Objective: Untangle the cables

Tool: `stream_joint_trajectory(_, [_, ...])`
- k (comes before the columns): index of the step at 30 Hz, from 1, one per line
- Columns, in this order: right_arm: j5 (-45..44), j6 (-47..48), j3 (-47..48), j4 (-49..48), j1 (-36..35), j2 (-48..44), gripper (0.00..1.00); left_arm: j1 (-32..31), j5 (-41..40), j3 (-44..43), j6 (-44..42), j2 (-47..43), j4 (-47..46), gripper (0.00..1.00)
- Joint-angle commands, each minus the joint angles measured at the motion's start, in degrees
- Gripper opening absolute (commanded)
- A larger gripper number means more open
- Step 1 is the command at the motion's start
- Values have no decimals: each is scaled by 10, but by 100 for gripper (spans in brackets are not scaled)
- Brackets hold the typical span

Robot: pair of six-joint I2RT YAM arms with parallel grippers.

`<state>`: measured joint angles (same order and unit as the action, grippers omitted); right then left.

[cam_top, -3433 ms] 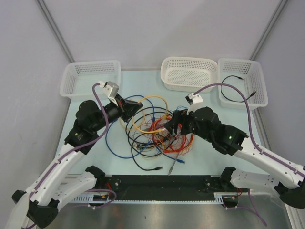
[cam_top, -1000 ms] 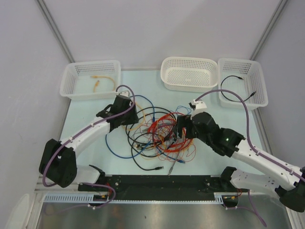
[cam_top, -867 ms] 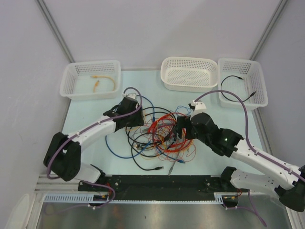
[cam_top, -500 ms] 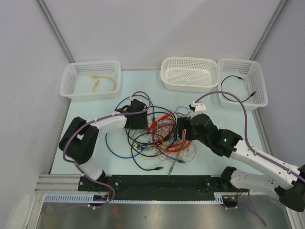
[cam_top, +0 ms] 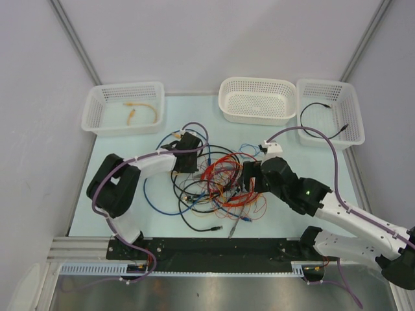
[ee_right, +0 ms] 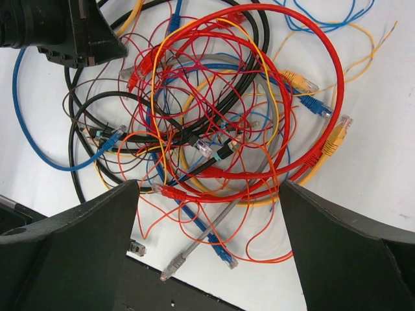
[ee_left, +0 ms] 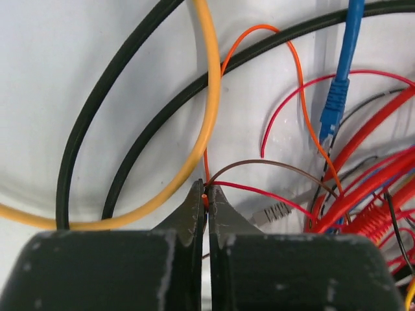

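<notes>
The cables lie in a tangled pile of red, orange, yellow, blue and black loops at the table's middle; the pile also fills the right wrist view. My left gripper is at the pile's upper left edge. In the left wrist view it is shut on a thin orange wire, next to a yellow cable and black cables. My right gripper hovers over the pile's right side, open wide and empty.
Three white baskets stand at the back. The left basket holds a yellow-orange cable, the middle basket holds nothing, and the right basket holds a black cable. A black rail runs along the near edge.
The yellow cable my left gripper held now lies in the left basket. The left arm swung right to the pile and shut on a thin orange wire. The right arm barely moved.
</notes>
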<state>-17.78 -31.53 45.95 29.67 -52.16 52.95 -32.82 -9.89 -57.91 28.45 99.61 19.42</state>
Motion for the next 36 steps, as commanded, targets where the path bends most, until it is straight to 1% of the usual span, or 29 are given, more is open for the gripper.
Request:
stream_joint_trajectory(1, [-16,-11,-1,-3,2,-18,94,1,0,10,1,-108,5,0])
stream_joint_trajectory(4, [-14,-11,-1,-9,1,-18,94,1,16,7,-1,-174,15,0])
stream_joint_trajectory(5, [-11,-12,-1,-13,1,-16,94,2,22,2,-1,-218,17,0])
stream_joint_trajectory(8, [-5,-13,-2,-25,0,-16,94,1,39,-11,-8,-280,25,0])
stream_joint_trajectory(11, [0,-13,-1,-39,-1,-11,94,1,58,-26,-12,-311,40,0])
stream_joint_trajectory(16, [8,-9,0,-58,-2,-22,94,1,63,-67,-16,-368,79,0])
stream_joint_trajectory(18, [12,-4,-1,-71,-2,-36,94,1,63,-102,-30,-380,84,0])
stream_joint_trajectory(22, [13,7,-1,-82,-2,-48,94,1,40,-193,-58,-382,140,0])
stream_joint_trajectory(23, [15,7,-1,-80,-3,-48,93,2,42,-232,-63,-379,145,0])
stream_joint_trajectory(26, [26,9,-1,-88,-3,-49,93,2,65,-294,-70,-377,156,0])
stream_joint_trajectory(28, [42,9,-1,-108,-3,-58,93,1,89,-313,-67,-378,153,0])
stream_joint_trajectory(30, [56,16,3,-152,-3,-68,92,1,95,-327,-60,-377,153,0])
stream_joint_trajectory(31, [67,18,7,-168,-4,-75,92,2,115,-325,-59,-377,152,0])
stream_joint_trajectory(32, [71,21,21,-192,-3,-75,91,1,118,-322,-55,-378,152,0])
stream_joint_trajectory(36, [83,42,69,-218,-3,-59,91,2,123,-290,-45,-387,150,0])
